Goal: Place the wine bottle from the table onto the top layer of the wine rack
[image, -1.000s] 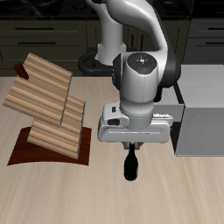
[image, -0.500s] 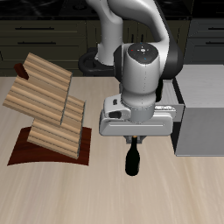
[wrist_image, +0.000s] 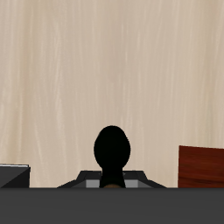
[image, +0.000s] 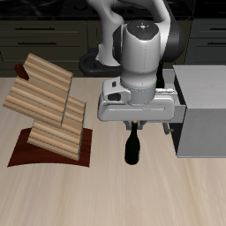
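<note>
The wine bottle (image: 132, 148) is dark and slim and hangs upright under my gripper (image: 132, 129), which is shut on its neck. Its bottom appears lifted a little off the table (image: 177, 199). The wrist view looks straight down on the bottle (wrist_image: 110, 150) as a black rounded shape between my fingers, with pale table around it. The wine rack (image: 48, 110) stands beside the bottle, a zigzag of light-wood slabs on a dark reddish base (image: 22, 156). Its top layer (image: 48, 72) is bare and lies higher than the bottle.
A grey metal cabinet (image: 205, 110) stands close on the bottle's other side, opposite the rack. In the wrist view a corner of the rack's base (wrist_image: 202, 166) and a corner of the cabinet (wrist_image: 12, 174) show.
My gripper has risen with the bottle in it, so the bottle sits higher above the table than a second ago. The rack and cabinet have not moved.
</note>
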